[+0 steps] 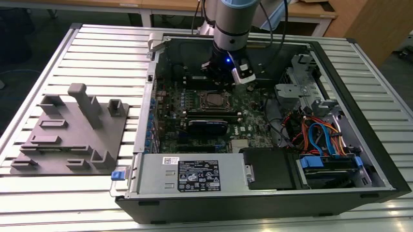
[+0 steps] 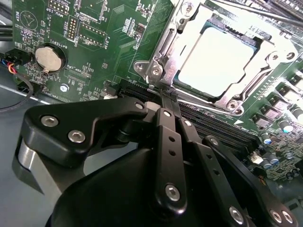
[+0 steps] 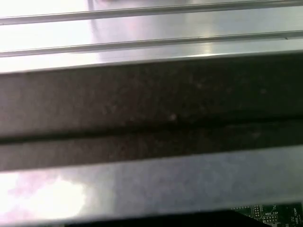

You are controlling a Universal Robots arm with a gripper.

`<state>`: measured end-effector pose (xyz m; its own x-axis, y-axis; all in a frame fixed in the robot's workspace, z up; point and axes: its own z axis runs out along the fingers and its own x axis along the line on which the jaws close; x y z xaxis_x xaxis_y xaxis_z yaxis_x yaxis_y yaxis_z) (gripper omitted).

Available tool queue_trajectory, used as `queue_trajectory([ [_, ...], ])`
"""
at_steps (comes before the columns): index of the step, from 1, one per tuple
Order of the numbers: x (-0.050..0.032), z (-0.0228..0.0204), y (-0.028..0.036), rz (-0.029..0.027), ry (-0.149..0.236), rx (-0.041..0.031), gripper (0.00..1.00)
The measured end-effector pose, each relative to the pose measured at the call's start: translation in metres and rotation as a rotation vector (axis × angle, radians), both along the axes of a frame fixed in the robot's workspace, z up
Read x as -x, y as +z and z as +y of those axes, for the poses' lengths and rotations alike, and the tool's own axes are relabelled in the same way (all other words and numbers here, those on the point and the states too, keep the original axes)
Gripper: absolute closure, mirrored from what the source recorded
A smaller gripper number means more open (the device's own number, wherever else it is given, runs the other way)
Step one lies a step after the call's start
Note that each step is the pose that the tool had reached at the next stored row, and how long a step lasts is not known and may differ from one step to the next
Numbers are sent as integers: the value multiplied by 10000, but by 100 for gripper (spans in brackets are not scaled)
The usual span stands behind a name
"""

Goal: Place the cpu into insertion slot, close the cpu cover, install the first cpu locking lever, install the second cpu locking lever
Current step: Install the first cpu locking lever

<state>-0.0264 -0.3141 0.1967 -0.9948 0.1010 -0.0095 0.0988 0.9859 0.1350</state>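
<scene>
So the cpu (image 2: 218, 56) is already sitting flat in the insertion slot (image 1: 211, 100), pale top facing up, and the cpu cover (image 2: 185, 29) looks to be lying down over it, since the chip shows through the frame's big window in the second wrist view. That's why I'd guess the job is at the lever stage rather than the placing stage. The gripper (image 2: 163, 97) is down at 1 corner of the socket, right beside the cover's edge, and its 2 fingers are drawn together with no gap I can make out. Whether something thin like a lever wire is pinched between them, I honestly can't tell. Coming in low at the socket's edge makes sense if it's working the hardware along the rim, not the chip. As for what holds what: the open computer case (image 1: 361, 67) lies on its side on the slatted table (image 1: 96, 48) and holds the motherboard (image 2: 109, 42), a power supply (image 1: 187, 176) and a bundle of blue and orange cables (image 1: 319, 135). A grey fixture block (image 1: 65, 140) sits outside it on the exterior view's left.
</scene>
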Motion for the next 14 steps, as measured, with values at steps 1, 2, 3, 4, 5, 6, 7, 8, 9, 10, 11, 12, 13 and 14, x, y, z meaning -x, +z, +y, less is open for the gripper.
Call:
queue_trajectory([
  [1, 0, 0, 0, 0, 0, 0, 89],
  [2, 0, 0, -1, -1, 0, -2, 89],
  [3, 0, 1, -1, -1, 0, -3, 89],
  [4, 0, 1, 1, -2, 0, -4, 89],
  [5, 0, 0, 4, -1, 0, -2, 89],
  [6, 0, 0, 7, -1, 0, -2, 89],
  [7, 0, 0, 12, -1, 0, -3, 89],
  [8, 0, 0, 16, -1, 0, -2, 89],
  [9, 0, 1, 21, -1, 0, -3, 89],
  [10, 0, 0, 26, -1, 0, -2, 89],
  [11, 0, 1, 29, -2, 0, -3, 89],
  [12, -1, 1, 31, -2, 1, -3, 89],
  [13, -1, 1, 31, -3, 1, -4, 89],
  [14, -1, 1, 31, -3, 1, -3, 89],
])
